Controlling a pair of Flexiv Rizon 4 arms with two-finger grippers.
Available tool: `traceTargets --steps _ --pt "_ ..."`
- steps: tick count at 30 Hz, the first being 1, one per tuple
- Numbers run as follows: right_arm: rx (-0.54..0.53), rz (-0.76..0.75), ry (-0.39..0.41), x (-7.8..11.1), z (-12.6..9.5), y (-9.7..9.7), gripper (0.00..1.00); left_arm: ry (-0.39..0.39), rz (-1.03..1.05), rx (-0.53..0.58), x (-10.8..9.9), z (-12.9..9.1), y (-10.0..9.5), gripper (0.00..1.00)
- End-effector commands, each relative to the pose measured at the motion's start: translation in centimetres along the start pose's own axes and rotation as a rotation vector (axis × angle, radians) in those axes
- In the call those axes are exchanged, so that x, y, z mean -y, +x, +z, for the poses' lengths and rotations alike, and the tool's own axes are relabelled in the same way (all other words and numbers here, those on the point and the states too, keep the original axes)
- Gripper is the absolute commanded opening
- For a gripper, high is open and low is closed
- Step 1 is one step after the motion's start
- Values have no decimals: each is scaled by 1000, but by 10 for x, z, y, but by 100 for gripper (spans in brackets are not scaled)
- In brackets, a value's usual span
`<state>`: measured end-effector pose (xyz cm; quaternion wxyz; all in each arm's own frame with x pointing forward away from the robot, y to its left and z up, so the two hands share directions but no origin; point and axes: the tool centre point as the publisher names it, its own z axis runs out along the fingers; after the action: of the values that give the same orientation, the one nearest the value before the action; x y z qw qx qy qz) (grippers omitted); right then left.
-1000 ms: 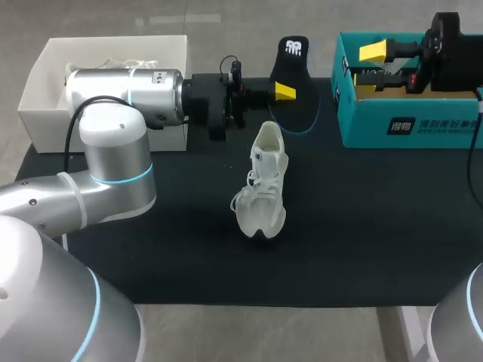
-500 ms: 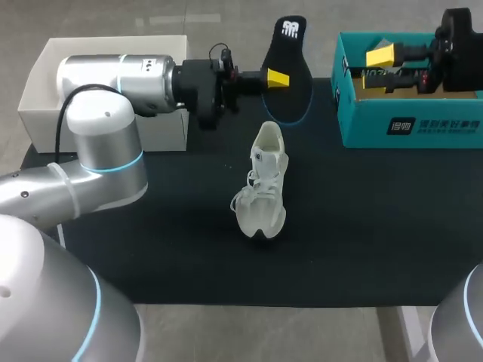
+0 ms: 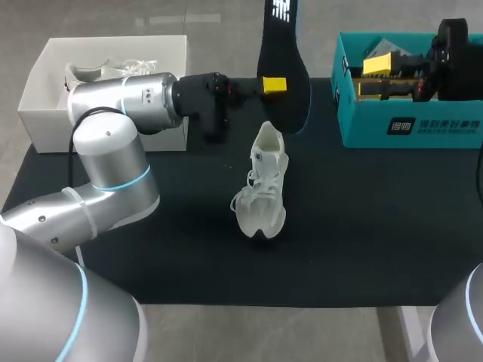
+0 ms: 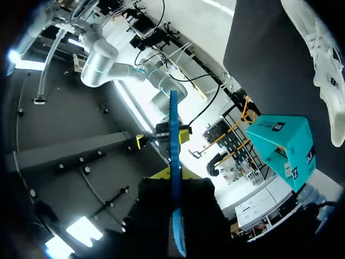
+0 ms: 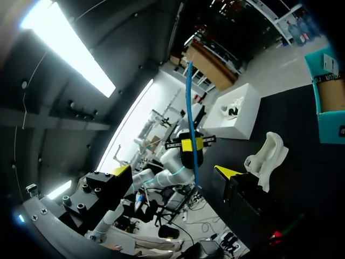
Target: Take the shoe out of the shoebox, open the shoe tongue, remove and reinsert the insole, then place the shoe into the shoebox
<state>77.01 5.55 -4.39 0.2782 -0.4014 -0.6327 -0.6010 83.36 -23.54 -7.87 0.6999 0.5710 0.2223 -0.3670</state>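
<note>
Head view: the left gripper [image 3: 273, 85] holds the insole [image 3: 281, 53] up on end above the heel of the white shoe [image 3: 264, 185], which lies on the dark tabletop [image 3: 377, 226] between the white box [image 3: 45, 90] and the teal shoebox [image 3: 407, 124]. The step in hand looks like the turn from removing the insole to putting it back. Next, I judge, it must be tipped and fed into the shoe's mouth, probably with the shoe steadied. The right gripper [image 3: 376, 75] hangs over the shoebox. The insole's upper end is cut off at the frame's edge, one left finger is hidden behind it, and I cannot tell whether the tongue is folded open. Left wrist view: the insole appears edge-on as a blue line running between the dark fingers, so the jaws seem clenched on it. Only a little yellow shows beside it, and the shoe is partly out of frame. Right wrist view: the right jaws stand wide apart, grasping nothing, and the shoe's inside cannot be seen.
</note>
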Motion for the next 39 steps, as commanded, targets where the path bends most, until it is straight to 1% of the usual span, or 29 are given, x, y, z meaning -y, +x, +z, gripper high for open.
traceTargets --steps 1,2,3,4,5,6,8,11,13,14,15,25,30,31,32,33,34,35,36,37,39 --pt "-1 0 -15 5 3 -1 100 4 109 79 -11 3 -7 0" --pt "0 1 -16 6 4 -2 100 32 154 90 -13 3 -11 0" --pt "-1 3 -18 7 4 -2 100 47 146 81 -13 4 -15 0" --pt "-2 5 -21 8 5 -2 100 35 84 55 -13 3 -19 0" --pt "-3 7 -22 9 6 -2 100 -29 -116 41 -17 4 -26 0" --pt "-6 9 -22 9 7 -2 100 -18 -200 31 -16 3 -32 0" --pt "-9 10 -21 10 8 -2 100 19 -274 -13 -14 2 -39 0" --pt "-14 11 -21 10 10 -3 100 43 -313 -85 -13 -1 -41 0" --pt "-17 8 -28 9 11 -4 100 57 -284 -93 -14 -3 -40 0" --pt "-19 8 -29 9 12 -4 100 49 -266 -94 -15 -4 -40 0" --pt "-20 7 -30 9 12 -4 100 75 -169 -70 -16 -5 -40 0" --pt "-10 -37 -54 12 13 -3 100 75 -169 -70 -16 -5 -40 0" --pt "-19 5 -11 24 18 -5 100 75 -169 -70 -16 -5 -40 0" --pt "-23 12 -2 25 20 -5 100 113 -343 -144 -13 -6 -34 0" --pt "-26 15 0 26 21 -5 100 74 -514 -114 -13 -9 -33 0" --pt "-28 15 1 26 22 -6 100 95 -688 -135 -13 -12 -31 0" --pt "-30 15 1 26 23 -6 100 96 -878 -116 -11 -15 -30 0" --pt "-34 15 0 26 24 -7 100 60 -1042 -112 -12 -18 -27 0" --pt "-36 14 -2 26 25 -8 100 75 -1189 -109 -11 -20 -25 0" --pt "-39 12 -6 26 26 -8 100 53 -1320 -83 -11 -22 -25 0" --pt "-45 9 -9 25 29 -8 100 51 -1389 -24 -12 -23 -27 0"
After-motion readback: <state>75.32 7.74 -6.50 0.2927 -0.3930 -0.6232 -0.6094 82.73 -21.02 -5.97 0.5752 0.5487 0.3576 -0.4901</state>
